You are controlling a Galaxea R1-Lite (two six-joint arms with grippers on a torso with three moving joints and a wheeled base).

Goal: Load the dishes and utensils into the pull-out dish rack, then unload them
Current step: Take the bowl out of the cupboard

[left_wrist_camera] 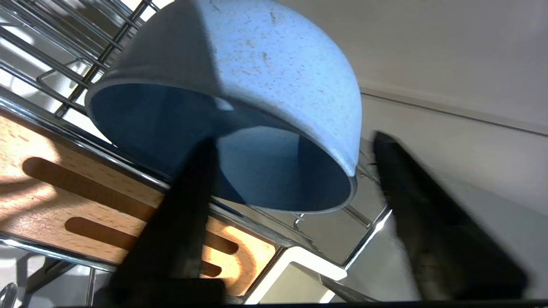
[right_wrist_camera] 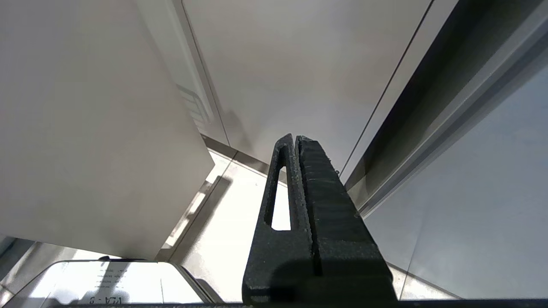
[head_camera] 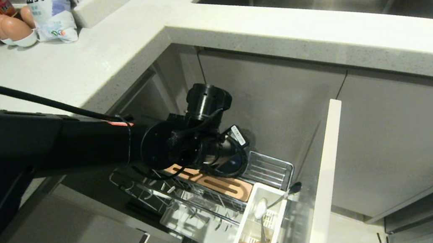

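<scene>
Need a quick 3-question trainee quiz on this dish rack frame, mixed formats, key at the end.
1. True or false: the spoon sits in the utensil caddy of the pull-out dish rack.
2. Which item lies between the left gripper's fingers? A) steel pot B) blue bowl C) egg
3. Fill in: the right gripper is ____ and holds nothing.

Key: 1 true. 2 B; one finger reaches inside the bowl, the other stands apart outside it, so the jaws are open. 3 shut.
</scene>
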